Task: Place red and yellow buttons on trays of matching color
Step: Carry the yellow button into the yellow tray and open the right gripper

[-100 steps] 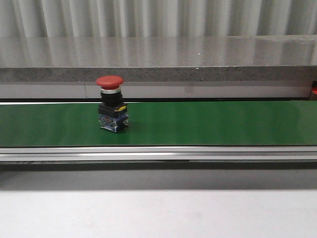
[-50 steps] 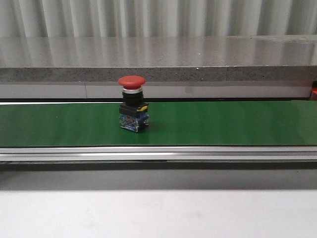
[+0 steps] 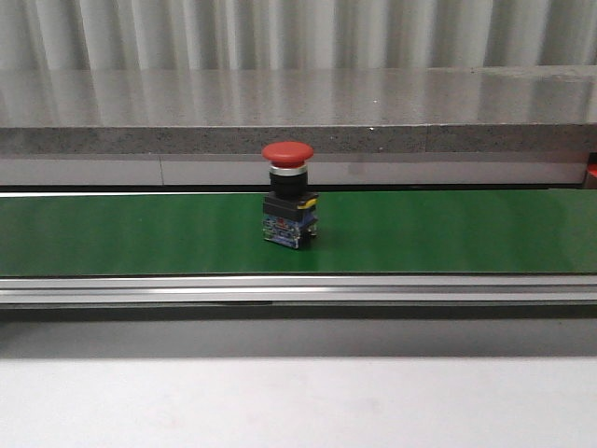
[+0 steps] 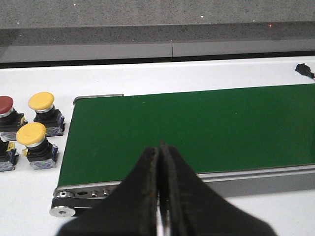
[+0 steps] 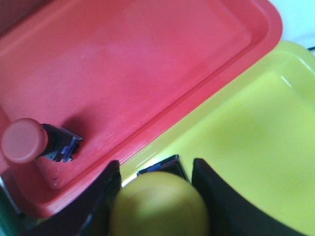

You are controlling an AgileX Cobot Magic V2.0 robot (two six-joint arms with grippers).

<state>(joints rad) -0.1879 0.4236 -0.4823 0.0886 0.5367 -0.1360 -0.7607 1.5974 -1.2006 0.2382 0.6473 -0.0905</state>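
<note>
at the left side of the left wrist picture, on the white counter [image 4: 147, 73], stand three buttons close together: a red button [image 4: 7, 112] at the far left edge, a yellow button [image 4: 44, 110] just beside it, and another yellow one [image 4: 34, 145] lower in the frame. a fourth unit is cut by the left edge and i cannot tell its colour. to the right of them begins the green conveyor belt [image 4: 197, 128], which fills the middle and the right of this picture. at the bottom centre, the left end effector [image 4: 160, 196] shows its two dark fingers pressed together, with nothing between them.

in the front picture, a red mushroom button [image 3: 288, 207] stands upright on the green belt [image 3: 466, 233], a little left of the centre of the frame. a grey stone ledge [image 3: 298, 117] runs behind the belt.

in the right wrist picture, a red tray [image 5: 147, 69] takes the upper left, and one red-capped button [image 5: 34, 142] stands upright in the tray, at the left of the frame. a yellow tray [image 5: 246, 147] touches the red tray and fills the right part. at the bottom centre, the right end effector [image 5: 157, 196] is pinching a yellow-capped button [image 5: 157, 206] between its two dark fingers, over the edge of the yellow tray.
</note>
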